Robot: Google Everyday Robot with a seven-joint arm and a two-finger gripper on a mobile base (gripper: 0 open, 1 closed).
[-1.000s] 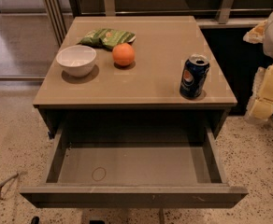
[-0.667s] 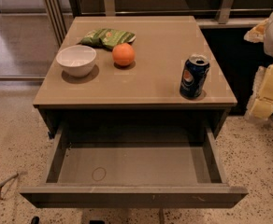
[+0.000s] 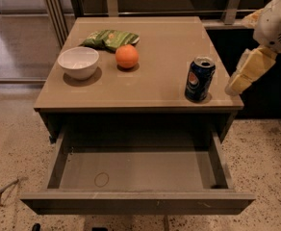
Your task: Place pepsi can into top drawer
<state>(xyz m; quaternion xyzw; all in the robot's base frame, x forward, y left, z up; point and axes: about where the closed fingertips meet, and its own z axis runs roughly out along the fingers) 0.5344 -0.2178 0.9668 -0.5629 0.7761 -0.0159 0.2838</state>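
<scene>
The pepsi can (image 3: pixel 200 79) stands upright on the tan cabinet top (image 3: pixel 159 81), near its front right corner. The top drawer (image 3: pixel 135 170) is pulled fully open below, with nothing in it and a faint ring mark on its floor. My gripper (image 3: pixel 237 84), pale yellow on a white arm, hangs just past the cabinet's right edge. It is a little to the right of the can, at about the can's height, and holds nothing.
A white bowl (image 3: pixel 78 62), an orange (image 3: pixel 127 56) and a green snack bag (image 3: pixel 110 38) lie on the back left of the cabinet top. Speckled floor surrounds the cabinet. Metal railing posts (image 3: pixel 110 1) stand behind it.
My gripper has moved left, closer to the pepsi can. The can, the drawer and the other objects have not moved.
</scene>
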